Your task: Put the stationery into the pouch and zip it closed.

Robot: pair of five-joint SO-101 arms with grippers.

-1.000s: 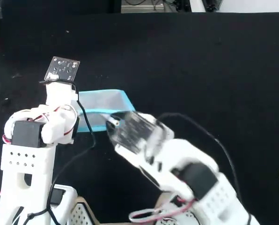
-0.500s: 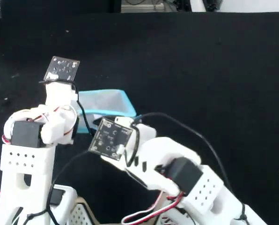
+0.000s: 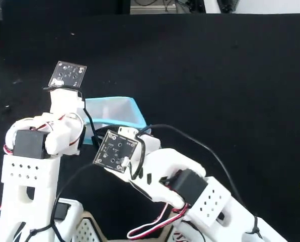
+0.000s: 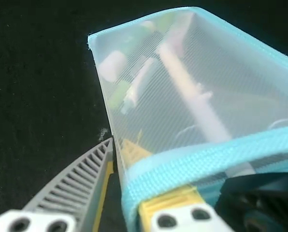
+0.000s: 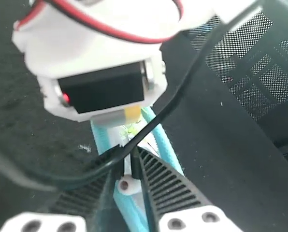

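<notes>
Presently on record, with hazards.

1. Pouch point(image 3: 112, 112): teal-edged with a translucent wall. It lies on the black surface point(image 3: 215, 75), just beside the left arm. Stationery point(image 4: 187, 89) is already inside the pouch; a pale pen, a white eraser and greenish pieces show through the wall. Filling is the step in hand, and zipping comes next.
2. Left pincer point(image 4: 116, 150): narrow, clamped on the pouch's corner by the teal zip tape point(image 4: 197, 157), where it serves as an anchor.
3. Right pincer point(image 5: 131, 159): nearly closed, at the end of a long white item in the pouch's mouth, close under the left arm's motor housing point(image 5: 100, 87).
4. Black cable point(image 5: 159, 123): crosses at the right pincer's tips, just beyond the white item's end.

Hazards, as judged:
- The pull is small, so a slanted tug could slip it out of the right pincer.
- If the anchor grip gives, the whole pouch slides with the pull and the zip stays open.
- The cable may snag or drag as the pincer travels along the pouch.
- The arms crowd the pouch, so a sweep could strike the housing.
- A pen end near the pouch's mouth could jam the slider.
</notes>
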